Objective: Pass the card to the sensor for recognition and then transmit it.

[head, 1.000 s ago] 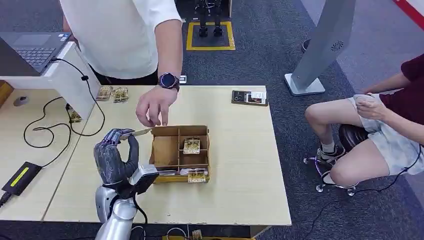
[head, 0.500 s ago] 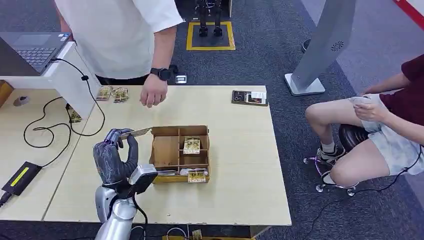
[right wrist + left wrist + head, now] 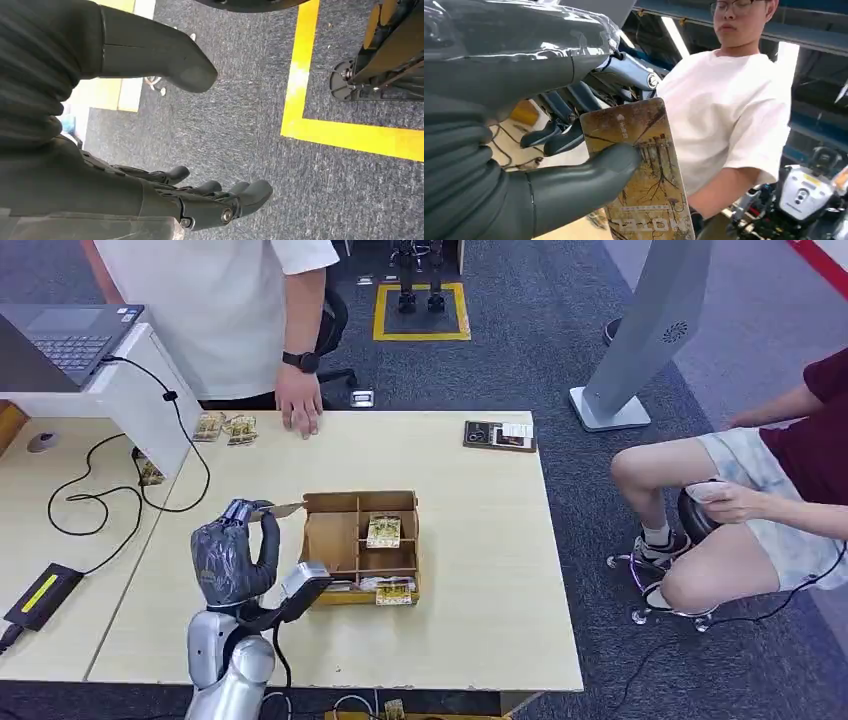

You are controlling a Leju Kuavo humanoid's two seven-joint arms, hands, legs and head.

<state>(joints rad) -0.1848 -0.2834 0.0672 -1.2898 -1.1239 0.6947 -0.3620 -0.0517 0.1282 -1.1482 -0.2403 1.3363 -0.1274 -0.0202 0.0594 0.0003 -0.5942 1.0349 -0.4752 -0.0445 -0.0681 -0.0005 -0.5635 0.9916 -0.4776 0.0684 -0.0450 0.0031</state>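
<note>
Brown, tree-printed card (image 3: 275, 508) sits pinched between thumb and fingers of your left hand (image 3: 230, 555), above the table (image 3: 480, 570) just left of the box (image 3: 360, 540). Its long axis points toward three o'clock. The person's hand (image 3: 298, 412) waits at twelve. Your right hand (image 3: 150, 125) hangs spread, holding nothing.

Light wood table (image 3: 480, 540), second pale desk (image 3: 60, 530) butted against it beyond the left hand (image 3: 232, 558). Open cardboard divider box (image 3: 360, 545) on the table just beside that hand, on its thumb side. Small card packets (image 3: 225, 427) at the far edge, well ahead of the hand, a person's hand (image 3: 298, 412) resting near them. Dark flat device (image 3: 499, 435) at the far corner, well apart. On the desk: black cable (image 3: 100, 490), black-and-yellow block (image 3: 40, 595), mouse (image 3: 41, 441), laptop (image 3: 65, 340) on a white stand.
</note>
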